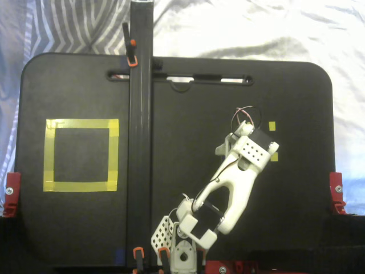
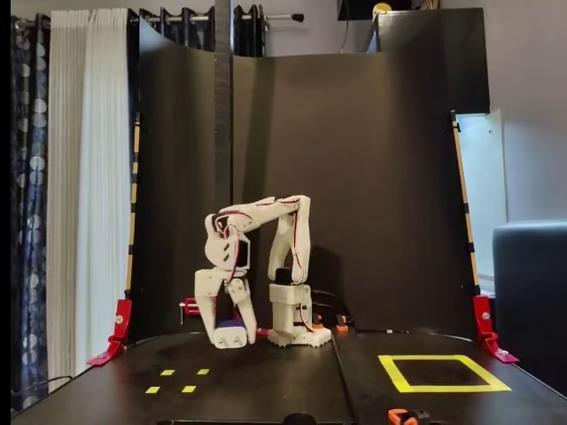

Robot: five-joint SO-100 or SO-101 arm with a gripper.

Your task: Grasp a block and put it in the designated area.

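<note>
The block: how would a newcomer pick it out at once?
Start at the white arm on the black table. Follow it down to the gripper, held above the small yellow squares. The block is the small dark blue piece between its white fingers.

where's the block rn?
In a fixed view, the block sits between the gripper fingers, lifted above the small yellow squares, left of the arm base.
</note>
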